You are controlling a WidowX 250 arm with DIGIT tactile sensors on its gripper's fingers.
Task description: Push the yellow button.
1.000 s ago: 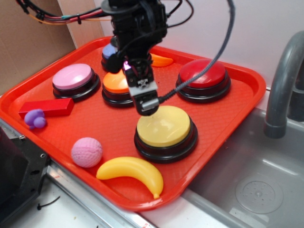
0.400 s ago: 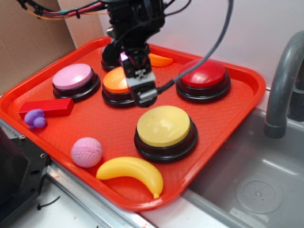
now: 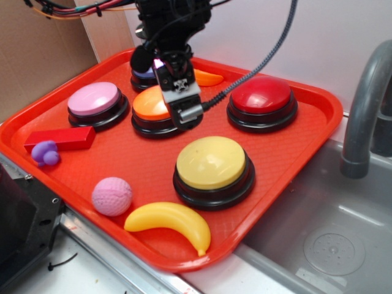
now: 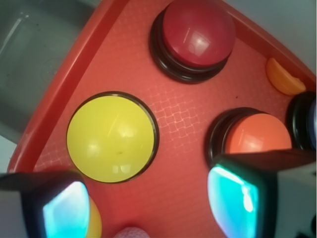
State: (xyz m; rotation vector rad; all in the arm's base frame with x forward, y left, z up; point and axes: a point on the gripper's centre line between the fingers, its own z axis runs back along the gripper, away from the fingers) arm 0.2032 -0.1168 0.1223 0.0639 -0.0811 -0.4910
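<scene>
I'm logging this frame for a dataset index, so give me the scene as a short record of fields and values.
surface: red tray beside a sink
target: yellow button, black base, nothing touching it
gripper: gripper raised above the tray, between orange button and yellow button; fingers apart in the wrist view
other buttons: red button, pink button
loose items: toy banana, pink ball, red block

The claw (image 3: 189,114) hangs above the red tray (image 3: 306,131), between the orange button (image 3: 150,105) and the yellow button (image 3: 211,162), touching neither.
</scene>
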